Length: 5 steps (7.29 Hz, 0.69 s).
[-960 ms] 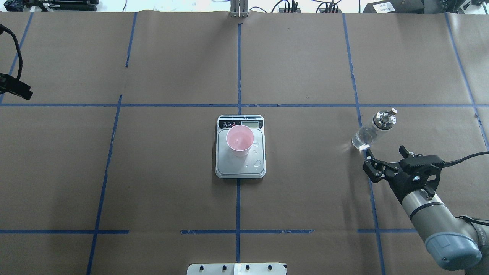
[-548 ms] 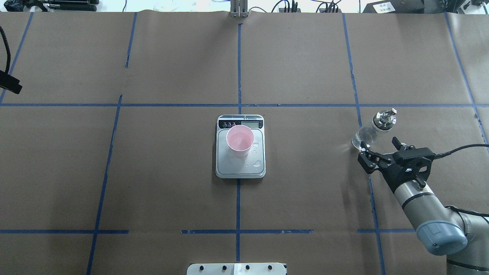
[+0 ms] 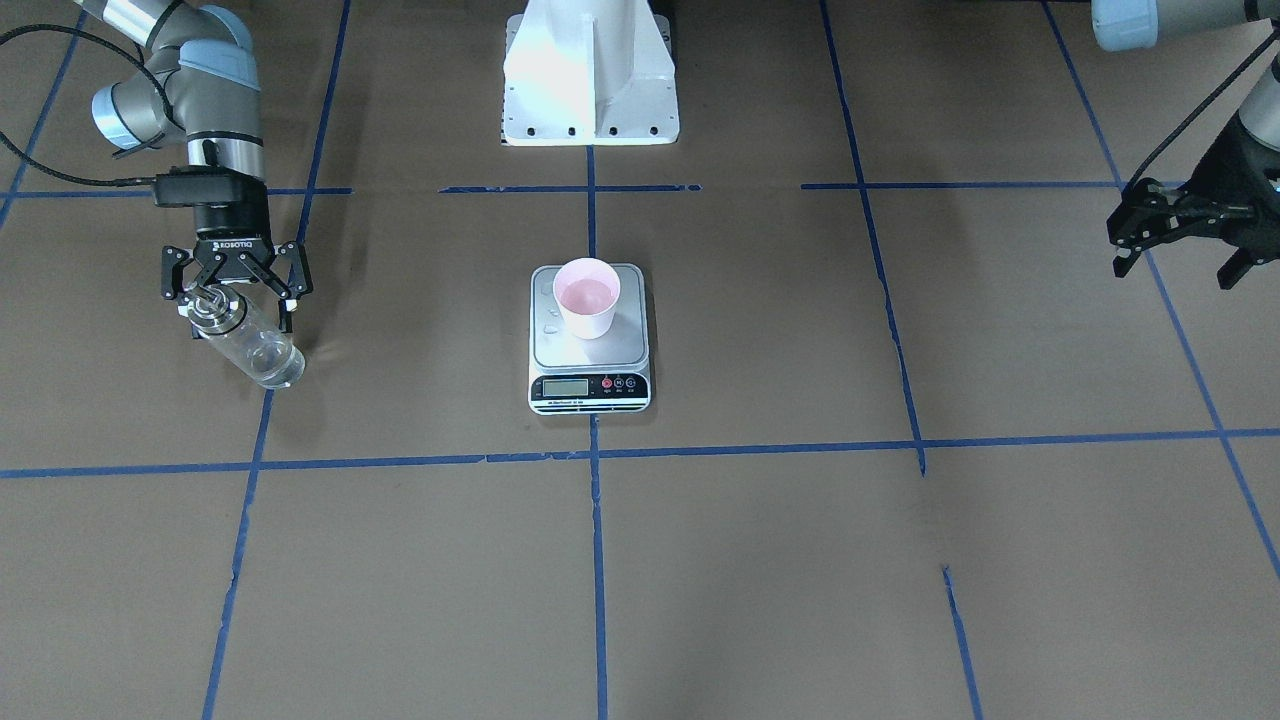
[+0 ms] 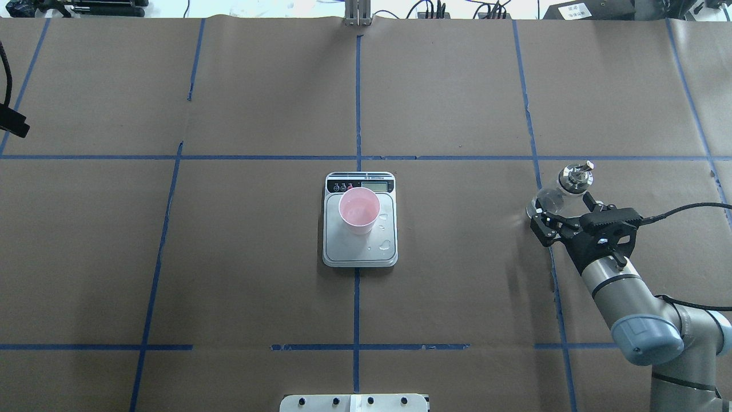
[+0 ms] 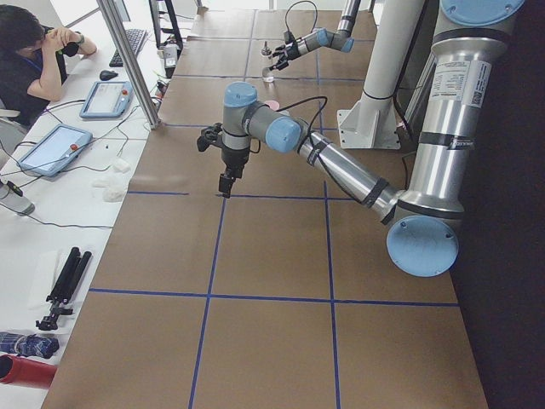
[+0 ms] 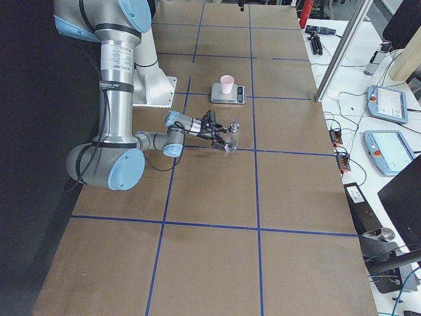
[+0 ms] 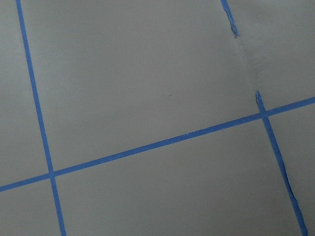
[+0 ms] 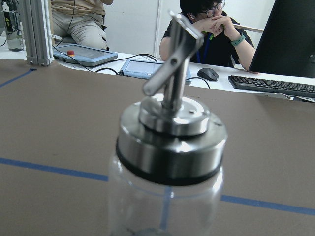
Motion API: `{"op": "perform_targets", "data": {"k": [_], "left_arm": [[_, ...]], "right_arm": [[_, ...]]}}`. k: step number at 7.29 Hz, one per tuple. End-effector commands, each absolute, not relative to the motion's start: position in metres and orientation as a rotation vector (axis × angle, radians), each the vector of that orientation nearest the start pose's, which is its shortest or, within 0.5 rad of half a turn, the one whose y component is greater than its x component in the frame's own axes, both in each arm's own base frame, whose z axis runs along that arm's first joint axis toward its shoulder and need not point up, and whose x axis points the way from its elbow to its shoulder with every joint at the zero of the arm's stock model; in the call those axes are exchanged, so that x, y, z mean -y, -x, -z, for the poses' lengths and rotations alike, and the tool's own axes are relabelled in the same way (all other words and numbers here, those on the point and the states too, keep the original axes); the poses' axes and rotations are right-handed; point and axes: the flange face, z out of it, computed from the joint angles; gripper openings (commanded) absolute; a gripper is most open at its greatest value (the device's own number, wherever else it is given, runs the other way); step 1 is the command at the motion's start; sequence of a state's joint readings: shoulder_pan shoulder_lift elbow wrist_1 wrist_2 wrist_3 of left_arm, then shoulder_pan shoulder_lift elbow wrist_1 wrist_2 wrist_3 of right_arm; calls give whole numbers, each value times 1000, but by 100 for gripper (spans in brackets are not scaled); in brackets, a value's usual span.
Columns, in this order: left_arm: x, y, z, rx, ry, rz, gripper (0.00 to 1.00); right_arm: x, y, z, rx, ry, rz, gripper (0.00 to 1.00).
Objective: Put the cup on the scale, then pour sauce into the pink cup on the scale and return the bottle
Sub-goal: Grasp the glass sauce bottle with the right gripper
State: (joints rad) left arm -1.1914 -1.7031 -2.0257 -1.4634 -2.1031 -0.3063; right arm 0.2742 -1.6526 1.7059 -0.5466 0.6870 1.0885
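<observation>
The pink cup [image 4: 359,210] stands upright on the steel plate of the scale [image 4: 347,250] at the table's middle; it also shows in the front view [image 3: 586,296] on the scale [image 3: 556,347]. The clear glass bottle [image 4: 553,197] with its silver cap stands upright on the table at the right. My right gripper [image 4: 563,210] is open, its fingers on either side of the bottle [image 3: 255,350], not closed on it. The right wrist view shows the cap and spout [image 8: 170,142] very close. My left gripper [image 3: 1178,262] is open and empty above the table's far left.
Small clear droplets [image 4: 386,245] lie on the scale's plate beside the cup. The robot's white base [image 3: 590,70] stands at the table's near edge. Blue tape lines cross the brown paper. Operators sit at desks beyond the far edge.
My right gripper has moved forward to the bottle and now straddles it, still open. My left arm has drawn back a little toward the left edge. Cup and scale have not moved.
</observation>
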Motion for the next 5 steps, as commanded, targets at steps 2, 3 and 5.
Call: {"op": "perform_targets", "data": {"k": [2, 3, 5], "left_arm": [[506, -111, -393, -652, -273, -193, 100], [506, -111, -392, -654, -274, -194, 100], [506, -111, -393, -653, -272, -192, 100]], "right_arm": [[336, 389, -507, 632, -1099, -306, 100], [338, 388, -510, 629, -1095, -305, 100], [340, 387, -512, 629, -1084, -299, 97]]}}
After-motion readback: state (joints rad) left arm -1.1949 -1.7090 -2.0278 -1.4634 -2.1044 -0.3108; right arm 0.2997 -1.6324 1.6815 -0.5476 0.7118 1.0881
